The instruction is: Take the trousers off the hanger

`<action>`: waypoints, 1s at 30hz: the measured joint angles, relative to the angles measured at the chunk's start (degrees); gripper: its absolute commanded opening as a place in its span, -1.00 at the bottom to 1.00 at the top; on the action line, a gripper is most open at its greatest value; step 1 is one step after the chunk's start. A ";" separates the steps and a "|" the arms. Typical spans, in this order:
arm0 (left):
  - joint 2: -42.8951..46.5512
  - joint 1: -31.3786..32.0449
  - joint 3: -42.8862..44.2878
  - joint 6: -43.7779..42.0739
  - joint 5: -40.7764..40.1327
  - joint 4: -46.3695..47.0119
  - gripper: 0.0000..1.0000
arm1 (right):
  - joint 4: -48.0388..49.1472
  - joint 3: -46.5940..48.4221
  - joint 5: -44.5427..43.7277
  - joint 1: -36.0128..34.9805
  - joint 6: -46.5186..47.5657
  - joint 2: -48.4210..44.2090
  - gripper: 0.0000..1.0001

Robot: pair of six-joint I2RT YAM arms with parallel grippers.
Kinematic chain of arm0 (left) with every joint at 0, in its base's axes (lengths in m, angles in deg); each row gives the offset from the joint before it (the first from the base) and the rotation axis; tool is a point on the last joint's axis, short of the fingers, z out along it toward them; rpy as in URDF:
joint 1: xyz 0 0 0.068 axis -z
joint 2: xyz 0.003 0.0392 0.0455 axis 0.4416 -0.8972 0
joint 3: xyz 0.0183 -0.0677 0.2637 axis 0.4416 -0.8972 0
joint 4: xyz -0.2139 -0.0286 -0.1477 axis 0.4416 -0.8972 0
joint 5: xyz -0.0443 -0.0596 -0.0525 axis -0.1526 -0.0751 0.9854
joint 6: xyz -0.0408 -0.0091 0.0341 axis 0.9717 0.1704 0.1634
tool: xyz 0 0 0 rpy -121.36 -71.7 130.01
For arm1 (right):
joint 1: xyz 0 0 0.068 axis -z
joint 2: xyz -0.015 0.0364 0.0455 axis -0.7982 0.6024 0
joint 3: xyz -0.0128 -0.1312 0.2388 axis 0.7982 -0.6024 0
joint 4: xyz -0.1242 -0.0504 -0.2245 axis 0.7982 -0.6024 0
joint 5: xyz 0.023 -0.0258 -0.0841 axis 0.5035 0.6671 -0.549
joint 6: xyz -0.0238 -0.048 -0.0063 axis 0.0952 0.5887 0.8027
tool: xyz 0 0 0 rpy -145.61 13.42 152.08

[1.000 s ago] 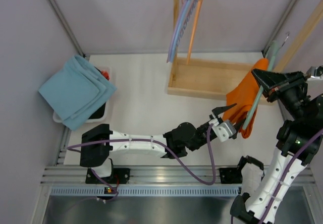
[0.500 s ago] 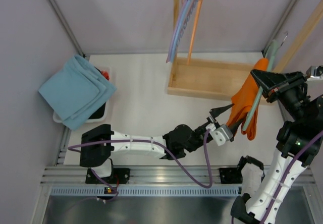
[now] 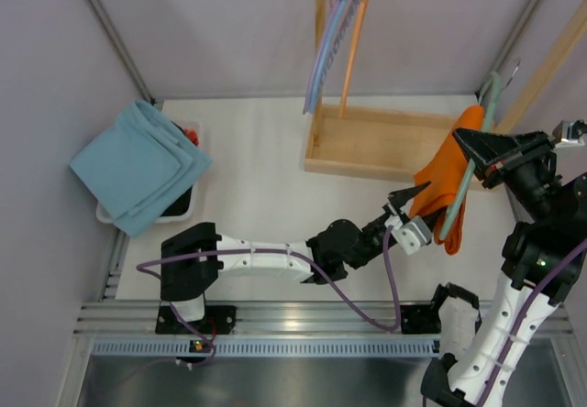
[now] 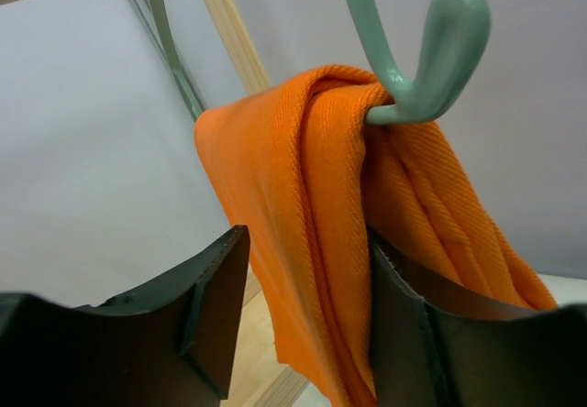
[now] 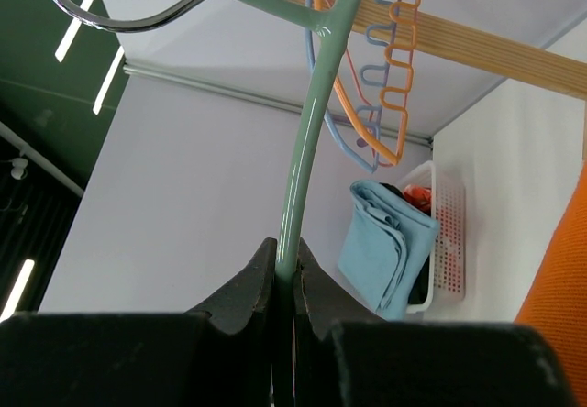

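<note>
Woven matt cloth trousers [image 4: 298, 196], smooth glossy plastic hanger [image 4: 449, 40]

The bright orange folded fabric trousers [image 3: 442, 180] hang draped over the thin pale mint-green clothes hanger [image 5: 303, 150], bunched in soft ribbed folds that fall toward the near side. The hanger is raised and tilted at the scene's right, its metal hook at the far, upper end. Its rounded upturned tip pokes out beside the fabric.

Plain bright orange trousers [image 4: 303, 196], pale mint-green hanger [image 4: 447, 40] — light blue cloth [image 3: 138, 164]
</note>
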 measured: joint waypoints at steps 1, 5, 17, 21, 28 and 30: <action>-0.13 -0.20 0.02 -0.02 -0.02 0.00 0.01 | -0.04 0.00 -0.04 -0.02 0.04 0.00 -1.00; -0.13 -0.55 0.02 -0.17 0.02 -0.04 -0.79 | 0.07 0.00 -0.46 -0.09 0.07 0.00 -1.00; 1.86 -1.44 1.53 -1.73 -1.57 -5.44 -1.00 | 2.84 -5.51 0.46 -0.37 2.86 -1.14 -1.00; 2.16 -2.91 5.44 -1.97 -2.82 -11.08 -1.00 | 5.01 -12.79 1.46 -0.39 4.55 -1.97 -1.00; 2.16 -4.57 10.32 -2.75 -3.28 -20.26 -1.00 | 9.46 -22.84 3.72 -0.46 5.73 -2.19 -1.00; 2.16 -4.79 11.80 -2.75 -3.39 -24.04 -1.00 | 10.27 -23.98 3.69 -0.46 7.17 -2.25 -1.00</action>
